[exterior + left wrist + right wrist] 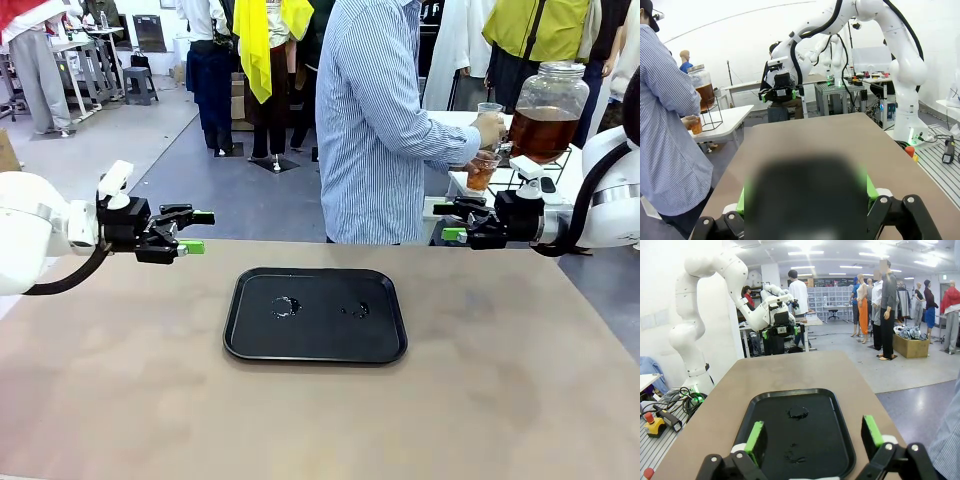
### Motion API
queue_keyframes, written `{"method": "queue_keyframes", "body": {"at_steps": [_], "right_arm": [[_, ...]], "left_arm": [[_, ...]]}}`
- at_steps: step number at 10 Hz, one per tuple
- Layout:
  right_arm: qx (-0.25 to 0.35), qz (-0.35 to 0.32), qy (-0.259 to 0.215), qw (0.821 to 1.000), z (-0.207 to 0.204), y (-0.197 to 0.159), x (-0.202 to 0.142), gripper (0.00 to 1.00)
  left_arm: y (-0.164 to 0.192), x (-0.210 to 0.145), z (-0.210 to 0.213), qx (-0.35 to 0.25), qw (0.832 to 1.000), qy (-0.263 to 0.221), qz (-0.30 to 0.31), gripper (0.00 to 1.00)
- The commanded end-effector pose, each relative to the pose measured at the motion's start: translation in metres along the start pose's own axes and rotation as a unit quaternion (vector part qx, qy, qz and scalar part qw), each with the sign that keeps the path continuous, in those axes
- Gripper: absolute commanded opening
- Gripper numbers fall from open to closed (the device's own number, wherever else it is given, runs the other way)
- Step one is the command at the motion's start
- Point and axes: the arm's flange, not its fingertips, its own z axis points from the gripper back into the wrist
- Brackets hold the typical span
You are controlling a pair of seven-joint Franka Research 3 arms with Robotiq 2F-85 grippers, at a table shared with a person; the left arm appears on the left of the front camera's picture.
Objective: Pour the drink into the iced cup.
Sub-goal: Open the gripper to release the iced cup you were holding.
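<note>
The drink, a translucent amber liquid, fills a large glass jar [545,125] on a side table at the far right, also seen in the left wrist view [704,91]. A person in a striped shirt [375,120] holds a clear cup of amber drink [481,175] by the jar; that cup [696,125] also appears in the left wrist view. A second clear cup [489,108] sits higher in the person's hand; I cannot tell whether it holds ice. My left gripper [197,231] hovers open over the table's left. My right gripper [448,222] hovers open at the far right edge, nothing held.
A black tray [320,340] with small wet patches [286,306] lies mid-table; it lies below my right gripper [812,440] in its wrist view [840,410]. My left gripper [805,197] looks across the tabletop [840,145]. Other people stand farther back.
</note>
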Motion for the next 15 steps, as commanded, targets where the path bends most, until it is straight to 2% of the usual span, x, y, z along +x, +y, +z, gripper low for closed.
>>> {"method": "queue_keyframes", "body": {"at_steps": [1, 15], "right_arm": [[0.002, 0.001, 0.000, 1.000, -0.0002, -0.0008, 0.0028, 1.00], [0.002, 0.001, 0.000, 1.000, -0.0002, -0.0008, 0.0028, 1.00]], "left_arm": [[0.0012, 0.0018, -0.0008, 0.000, 1.000, 0.003, 0.002, 1.00], [0.0012, 0.0018, -0.0008, 0.000, 1.000, 0.003, 0.002, 1.00]]}}
